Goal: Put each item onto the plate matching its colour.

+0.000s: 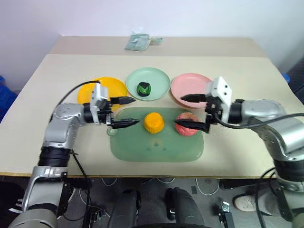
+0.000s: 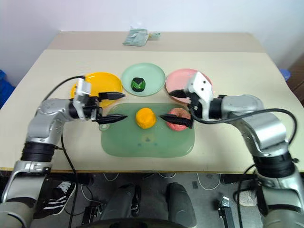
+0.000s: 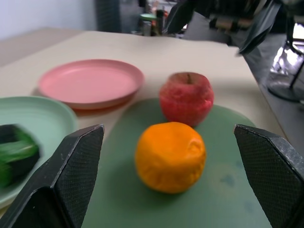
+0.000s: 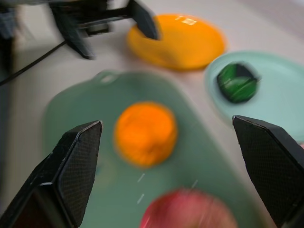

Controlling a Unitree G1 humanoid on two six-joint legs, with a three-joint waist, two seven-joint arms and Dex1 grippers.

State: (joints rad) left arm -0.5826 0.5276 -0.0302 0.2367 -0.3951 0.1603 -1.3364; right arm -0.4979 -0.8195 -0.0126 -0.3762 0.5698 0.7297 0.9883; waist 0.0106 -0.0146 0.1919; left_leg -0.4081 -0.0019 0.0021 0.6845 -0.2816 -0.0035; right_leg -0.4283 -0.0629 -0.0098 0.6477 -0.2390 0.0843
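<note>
Left gripper (image 1: 124,112): fingers spread wide, holding nothing, pointing at the orange item.
Right gripper (image 1: 187,111): fingers spread wide, holding nothing; lower finger over the pink-red apple.
Orange item (image 1: 154,122): on the green board (image 1: 156,149), between the two grippers.
Pink-red apple (image 1: 188,124): on the board, at the right gripper.
Green-and-black item (image 1: 144,88): on the mint plate (image 1: 159,79), beyond both grippers.
Yellow-orange plate (image 1: 114,87): behind the left gripper, bare.
Pink plate (image 1: 190,84): behind the right gripper, bare.

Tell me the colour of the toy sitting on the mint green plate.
Dark green with black patches; the right wrist view shows it best.
</note>
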